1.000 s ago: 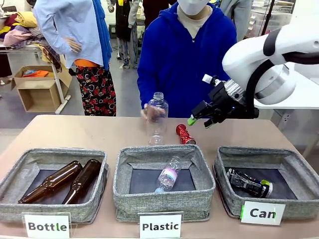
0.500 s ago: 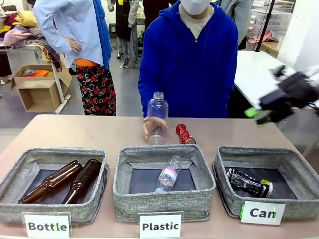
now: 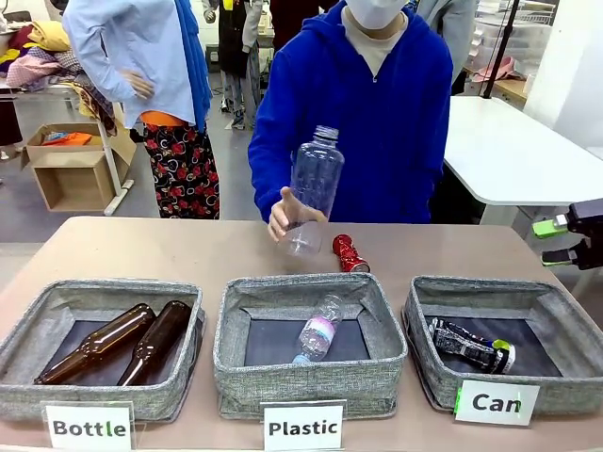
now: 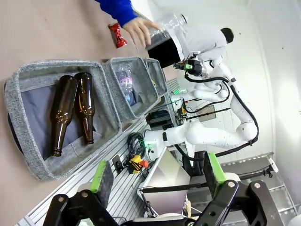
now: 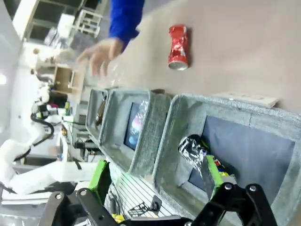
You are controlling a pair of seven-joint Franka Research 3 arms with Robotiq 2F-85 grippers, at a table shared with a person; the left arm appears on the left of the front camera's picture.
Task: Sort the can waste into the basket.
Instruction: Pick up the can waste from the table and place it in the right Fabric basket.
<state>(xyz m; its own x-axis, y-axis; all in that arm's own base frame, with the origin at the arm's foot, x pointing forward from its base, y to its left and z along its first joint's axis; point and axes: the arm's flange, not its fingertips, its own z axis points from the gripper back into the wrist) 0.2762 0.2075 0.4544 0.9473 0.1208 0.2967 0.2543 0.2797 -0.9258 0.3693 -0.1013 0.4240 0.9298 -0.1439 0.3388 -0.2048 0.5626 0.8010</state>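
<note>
Front view: red can (image 3: 350, 253) lies slantwise on tabletop (image 3: 141, 250), well left of right gripper (image 3: 558, 241), the nearer one; its jaws spread, empty; left gripper (image 4: 157, 170) likewise spread.

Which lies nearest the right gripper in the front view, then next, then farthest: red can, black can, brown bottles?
From the right gripper, at the picture's right edge:
1. black can, in the Can basket, right side.
2. red can, on the table near the middle, beyond the Plastic basket.
3. brown bottles, in the Bottle basket, far left.
</note>
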